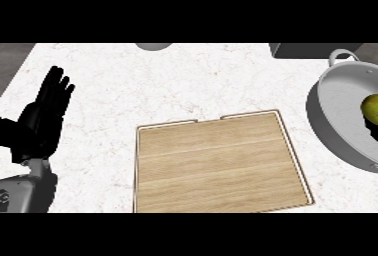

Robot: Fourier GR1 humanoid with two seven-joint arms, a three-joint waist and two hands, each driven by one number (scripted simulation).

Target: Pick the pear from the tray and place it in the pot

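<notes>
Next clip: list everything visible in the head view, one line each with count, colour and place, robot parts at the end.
counter: one, white speckled, fills most of the view
tray: one, light wood with a pale rim, centre to lower middle, nothing on it
pot: one, grey metal with a loop handle at its top, right edge, partly cut off
pear: one, yellow-green, inside the pot at the right edge, partly cut off
grey round object: one, top edge at centre, mostly cut off, cannot tell what it is
dark object: one, dark grey, top right corner, cut off
left hand: one, black, on a grey forearm, left edge, fingers straight and pointing up, resting
right hand: one, black, right edge under the pear, mostly cut off
</notes>
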